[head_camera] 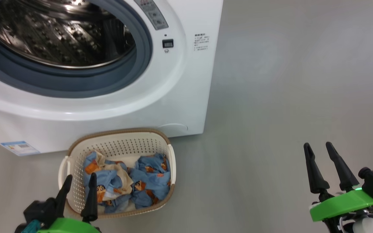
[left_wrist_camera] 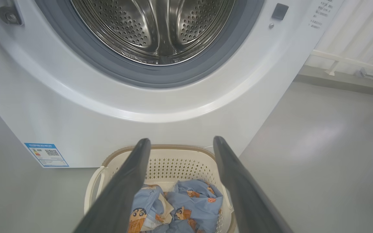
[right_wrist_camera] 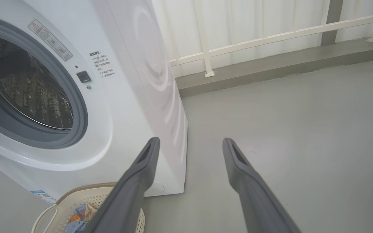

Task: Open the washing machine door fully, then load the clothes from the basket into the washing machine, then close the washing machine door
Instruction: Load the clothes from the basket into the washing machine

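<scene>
Clothes (head_camera: 147,181), lower left, look soft and light: pinch a raised fold. Left gripper (head_camera: 80,176) and right gripper (head_camera: 318,144) — spread, empty.

Clothes (head_camera: 147,181) in basket (head_camera: 125,145) before washing machine (head_camera: 173,97)

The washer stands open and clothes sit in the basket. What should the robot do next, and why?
Probably lower the left gripper into the basket and close on the clothes: its jaws stand open, aimed at the heap, and the drum looks empty.
</scene>
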Tool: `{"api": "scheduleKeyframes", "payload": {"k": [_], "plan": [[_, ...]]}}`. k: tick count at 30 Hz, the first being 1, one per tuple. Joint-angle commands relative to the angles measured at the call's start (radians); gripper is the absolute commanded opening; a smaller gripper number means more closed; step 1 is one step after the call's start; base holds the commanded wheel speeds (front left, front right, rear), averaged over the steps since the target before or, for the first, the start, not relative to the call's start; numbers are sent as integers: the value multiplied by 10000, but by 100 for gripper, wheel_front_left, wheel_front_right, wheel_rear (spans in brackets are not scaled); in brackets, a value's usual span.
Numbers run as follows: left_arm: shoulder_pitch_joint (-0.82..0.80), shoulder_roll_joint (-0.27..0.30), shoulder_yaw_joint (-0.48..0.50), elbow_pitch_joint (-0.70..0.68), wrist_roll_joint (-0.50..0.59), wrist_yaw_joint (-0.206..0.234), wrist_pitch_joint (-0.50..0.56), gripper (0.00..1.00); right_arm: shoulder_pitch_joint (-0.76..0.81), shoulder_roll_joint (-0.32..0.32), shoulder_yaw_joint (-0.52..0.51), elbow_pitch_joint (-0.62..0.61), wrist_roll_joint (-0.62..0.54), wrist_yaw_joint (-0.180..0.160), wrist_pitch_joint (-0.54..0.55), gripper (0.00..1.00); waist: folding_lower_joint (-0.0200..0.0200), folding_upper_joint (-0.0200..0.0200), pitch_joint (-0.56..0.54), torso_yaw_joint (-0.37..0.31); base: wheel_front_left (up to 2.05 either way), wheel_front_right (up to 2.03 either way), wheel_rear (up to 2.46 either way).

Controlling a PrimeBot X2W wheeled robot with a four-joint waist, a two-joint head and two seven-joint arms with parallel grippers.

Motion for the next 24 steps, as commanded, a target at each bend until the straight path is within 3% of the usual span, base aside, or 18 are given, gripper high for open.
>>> {"api": "scheduleKeyframes", "payload": {"k": [1,13,24], "plan": [[-592,174,174,166,114,34,-65,100,-372,-67,177,-263,-155,56,-120,100,0,0,614,-97,0,0,0],[-2369,88,-213,2127,349,34,-65,100,-1135,415,172,-372,-226,56,-120,100,0,0,2206,-251,0,0,0],[-4519,564,-614,5081,483,34,-65,100,-1972,738,363,-488,-275,56,-120,100,0,0,3565,-646,0,0,0]]}}
